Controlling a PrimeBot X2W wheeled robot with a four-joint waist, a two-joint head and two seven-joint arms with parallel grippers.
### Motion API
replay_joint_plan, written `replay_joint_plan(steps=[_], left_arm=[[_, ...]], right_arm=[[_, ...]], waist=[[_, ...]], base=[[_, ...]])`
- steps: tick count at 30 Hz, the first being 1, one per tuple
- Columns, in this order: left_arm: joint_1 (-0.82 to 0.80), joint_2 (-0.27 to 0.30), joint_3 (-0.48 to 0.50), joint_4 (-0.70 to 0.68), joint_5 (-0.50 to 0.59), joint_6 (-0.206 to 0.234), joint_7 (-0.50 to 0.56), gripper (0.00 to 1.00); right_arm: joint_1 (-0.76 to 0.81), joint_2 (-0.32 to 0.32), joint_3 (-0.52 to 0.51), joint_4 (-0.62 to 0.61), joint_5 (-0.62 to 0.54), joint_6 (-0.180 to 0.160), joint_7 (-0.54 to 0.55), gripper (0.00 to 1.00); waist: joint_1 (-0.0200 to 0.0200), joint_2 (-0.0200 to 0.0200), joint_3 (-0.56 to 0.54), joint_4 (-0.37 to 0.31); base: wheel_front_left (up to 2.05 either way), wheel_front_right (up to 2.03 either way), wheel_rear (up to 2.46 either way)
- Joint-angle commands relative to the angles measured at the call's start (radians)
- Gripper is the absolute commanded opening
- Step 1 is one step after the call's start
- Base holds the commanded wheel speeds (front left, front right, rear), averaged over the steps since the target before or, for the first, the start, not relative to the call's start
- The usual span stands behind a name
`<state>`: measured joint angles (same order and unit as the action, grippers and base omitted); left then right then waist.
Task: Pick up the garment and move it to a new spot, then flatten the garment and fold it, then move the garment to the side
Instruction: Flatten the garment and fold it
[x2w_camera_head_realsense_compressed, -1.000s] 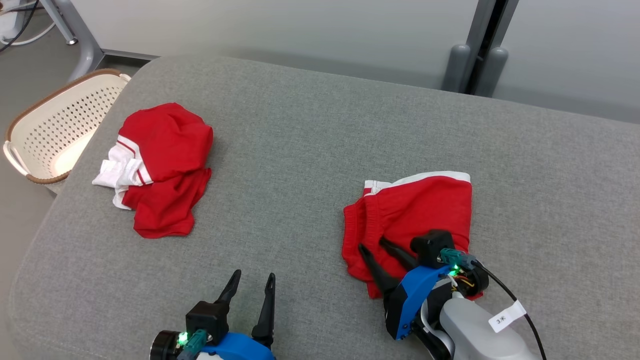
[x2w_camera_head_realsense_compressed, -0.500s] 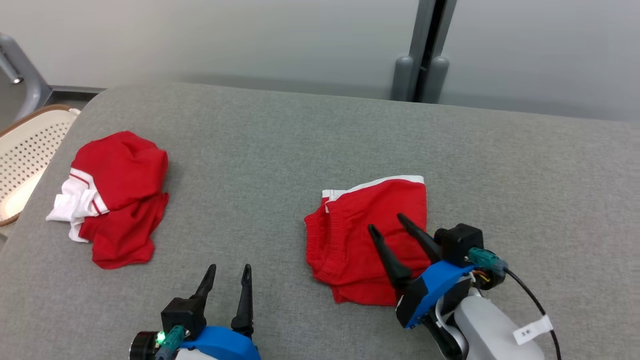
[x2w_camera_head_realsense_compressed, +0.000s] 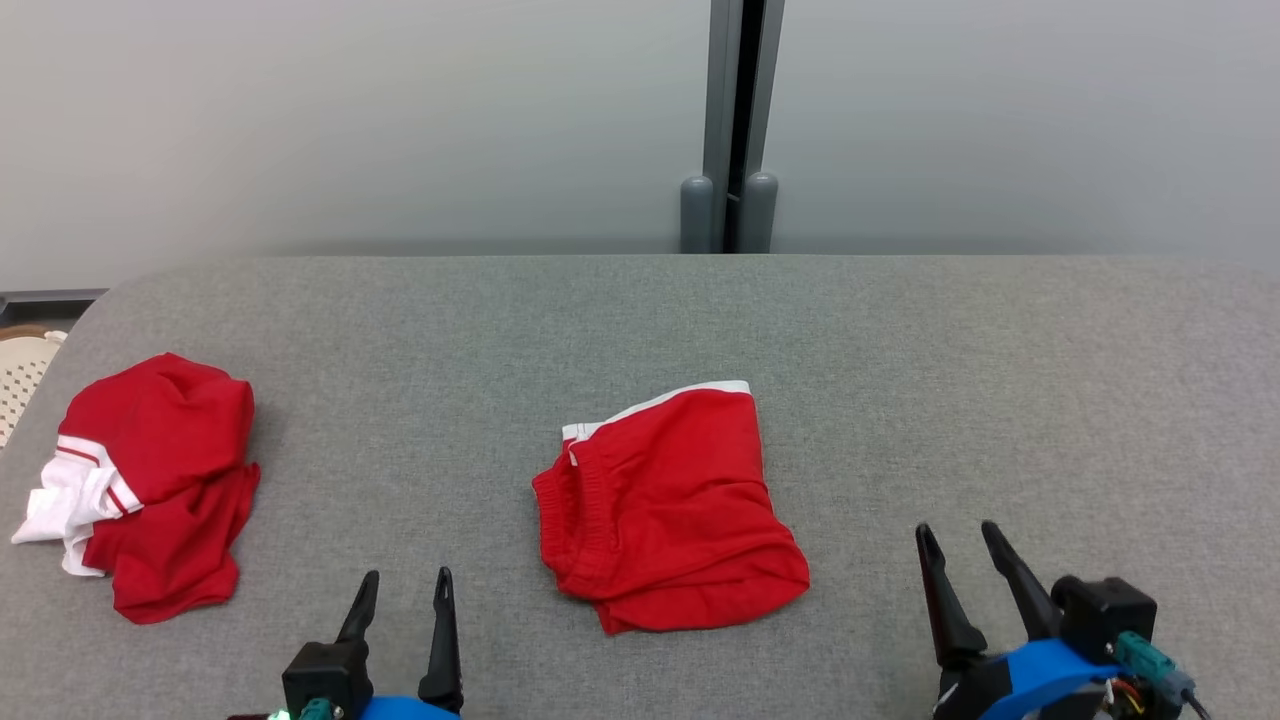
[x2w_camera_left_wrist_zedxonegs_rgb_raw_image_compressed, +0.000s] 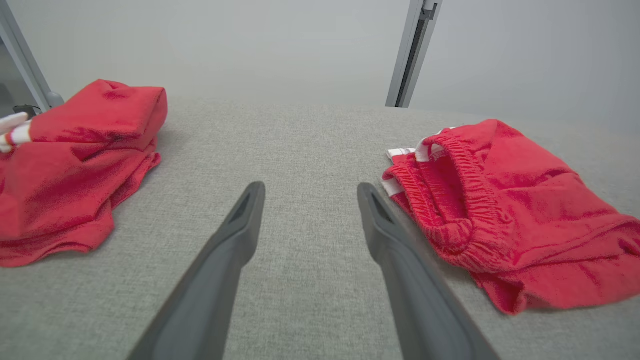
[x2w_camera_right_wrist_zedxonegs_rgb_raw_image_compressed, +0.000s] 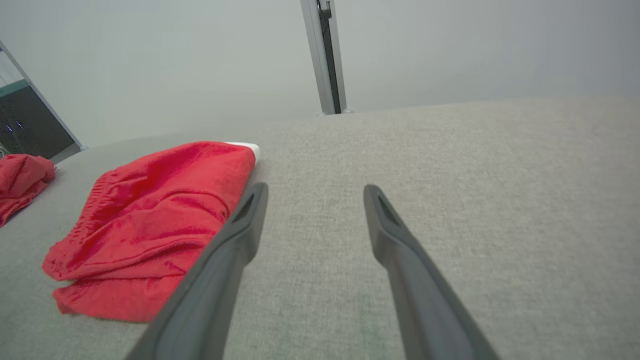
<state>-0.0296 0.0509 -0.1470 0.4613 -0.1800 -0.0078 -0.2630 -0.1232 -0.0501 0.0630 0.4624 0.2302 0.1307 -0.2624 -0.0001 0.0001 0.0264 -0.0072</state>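
My two claws are spread wide and neither has hold of anything. My left claw (x2w_camera_head_realsense_compressed: 407, 572) sits at the lower left of the head view and my right claw (x2w_camera_head_realsense_compressed: 956, 527) at the lower right. Both point their fingers up the frame over bare grey padded table (x2w_camera_head_realsense_compressed: 900, 340). I take this as a passing pose: hands low and apart, so my head camera gets a clean look at the cloth and either arm can reach in.

The red shorts (x2w_camera_head_realsense_compressed: 665, 510) lie in the middle of the head view, between my claws and a little higher in the frame, touching neither. A white-trimmed edge runs along their top, the elastic waistband is bunched at their left side, and the lower hem is rumpled with layers overlapping. I judge they sit centred so that both arms can reach them equally. They look doubled over but not yet tidy.

In my left wrist view the shorts lie to the right, just beside my right-hand finger. In my right wrist view they lie to the left, and my left-hand finger crosses in front of their edge. That view alone does not settle contact, but the head view shows a gap.

A red-and-white heap (x2w_camera_head_realsense_compressed: 150, 480) rests at the far left of the head view, well apart from the shorts. A sliver of perforated basket (x2w_camera_head_realsense_compressed: 20, 380) shows beyond it at the frame's edge. That heap seems already set aside.
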Motion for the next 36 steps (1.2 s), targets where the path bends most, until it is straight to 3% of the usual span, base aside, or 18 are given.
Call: replay_joint_plan(steps=[1,12,22,31,32,33,34,35,36], left_arm=[[0.01,0.0,-0.003,-0.003,0.003,0.0,-0.002,1.0],[0.035,0.0,-0.016,-0.02,0.009,-0.005,-0.002,1.0],[0.008,0.0,-0.05,0.002,-0.005,-0.017,-0.002,1.0],[-0.003,0.0,-0.046,0.017,-0.009,-0.024,-0.002,1.0],[-0.005,0.0,-0.045,0.017,-0.009,-0.026,-0.002,1.0],[-0.007,0.0,-0.044,0.018,-0.009,-0.026,-0.002,1.0],[-0.008,0.0,-0.043,0.018,-0.009,-0.027,-0.002,1.0],[-0.011,0.0,-0.045,0.019,-0.011,-0.028,-0.002,1.0],[-0.014,0.0,-0.047,0.018,-0.014,-0.029,-0.002,1.0]], right_arm=[[0.019,-0.001,-0.002,0.006,-0.007,0.0,-0.003,1.0],[0.015,-0.001,-0.002,0.042,0.017,0.0,-0.003,1.0],[-0.093,-0.002,0.176,0.199,0.086,0.0,0.001,1.0],[-0.191,-0.002,0.227,0.331,0.099,0.0,-0.003,1.0],[-0.198,-0.002,0.23,0.341,0.093,0.0,-0.003,0.9],[-0.206,-0.002,0.229,0.348,0.089,0.0,-0.003,0.68],[-0.212,-0.002,0.225,0.347,0.088,0.0,-0.003,0.43],[-0.215,-0.002,0.223,0.346,0.088,0.0,-0.003,0.06],[-0.216,-0.002,0.222,0.336,0.094,0.0,-0.003,0.0]], waist=[[0.0001,-0.0001,-0.006,-0.005],[0.0001,-0.0001,-0.014,0.002],[0.0001,-0.0001,0.025,0.058],[0.0001,-0.0001,0.052,0.091],[0.0001,-0.0001,0.054,0.092],[0.0001,-0.0001,0.058,0.093],[0.0001,-0.0001,0.06,0.094],[0.0001,-0.0001,0.063,0.094],[0.0001,-0.0001,0.065,0.094]], base=[[0.0,0.0,0.0],[0.0,0.0,0.0],[0.0,0.0,0.0],[0.0,0.0,0.0],[0.0,0.0,0.0],[0.0,0.0,0.0],[0.0,0.0,0.0],[0.0,0.0,0.0],[0.0,0.0,0.0]])
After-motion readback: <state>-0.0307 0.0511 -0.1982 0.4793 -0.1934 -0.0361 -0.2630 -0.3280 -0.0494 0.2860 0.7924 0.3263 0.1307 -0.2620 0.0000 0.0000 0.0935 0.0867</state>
